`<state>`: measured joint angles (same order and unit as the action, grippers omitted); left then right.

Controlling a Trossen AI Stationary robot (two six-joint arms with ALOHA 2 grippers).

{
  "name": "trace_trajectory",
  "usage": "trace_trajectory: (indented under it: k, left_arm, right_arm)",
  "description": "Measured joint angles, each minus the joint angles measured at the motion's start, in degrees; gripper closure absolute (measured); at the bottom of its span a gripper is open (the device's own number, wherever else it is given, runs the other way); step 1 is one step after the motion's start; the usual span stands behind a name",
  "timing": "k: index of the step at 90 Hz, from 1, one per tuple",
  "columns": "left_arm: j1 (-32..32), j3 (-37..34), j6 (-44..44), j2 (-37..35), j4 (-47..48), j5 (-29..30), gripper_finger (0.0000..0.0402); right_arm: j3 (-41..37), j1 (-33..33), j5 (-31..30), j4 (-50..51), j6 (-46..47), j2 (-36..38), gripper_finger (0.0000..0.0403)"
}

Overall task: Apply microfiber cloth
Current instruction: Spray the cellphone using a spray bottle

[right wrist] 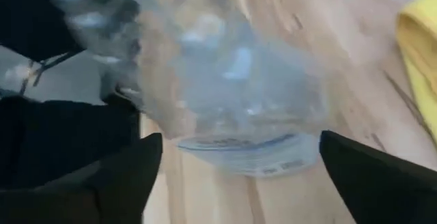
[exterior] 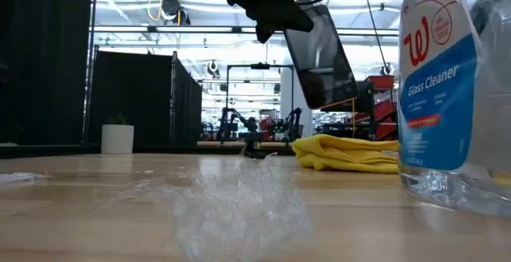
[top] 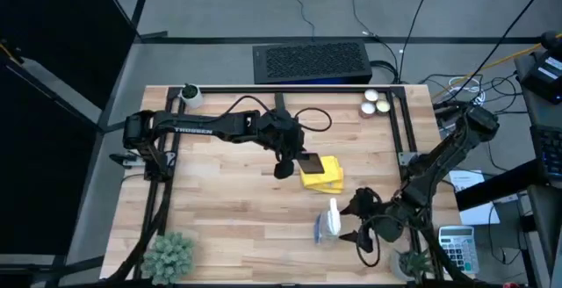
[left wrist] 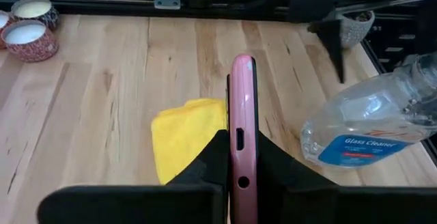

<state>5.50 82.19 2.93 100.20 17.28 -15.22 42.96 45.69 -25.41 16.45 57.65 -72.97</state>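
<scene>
My left gripper [top: 288, 160] is shut on a black phone in a pink case [exterior: 321, 53], held in the air over the middle of the table. The yellow microfiber cloth [top: 322, 176] lies bunched on the wood just below and right of the phone. A clear glass-cleaner spray bottle [exterior: 447, 94] stands near the front right. My right gripper [top: 356, 220] is open beside it. In the right wrist view its fingers [right wrist: 116, 176] stand wide on either side of the bottle [right wrist: 225, 80] without touching it. My left gripper pinches the phone between its two fingers [left wrist: 205, 162], one on each flat face, at the phone's upper end [exterior: 294, 16]. The fingers come from above, slanting down. The phone hangs tilted below them, clear of the table and the cloth.
Three small candle jars [top: 375, 103] sit at the far right. A white pot [top: 190, 95] stands at the far left corner, and small plants at the near left [top: 169, 255] and near right [top: 413, 262]. A black metal frame [top: 397, 130] edges the table.
</scene>
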Motion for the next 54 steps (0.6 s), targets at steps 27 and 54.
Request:
trace_trajectory:
  k: [27,54]
  left_arm:
    - [0.0,0.0,0.4,0.0,0.4,0.0,0.0384]
    - [0.0,0.0,0.4,0.0,0.6,0.0,0.0384]
  right_arm:
    - [0.8,3.0,6.2,-3.6,-0.1,5.2,0.0015]
    - [0.8,10.7,-25.8,-6.1,-7.6,5.1,0.0016]
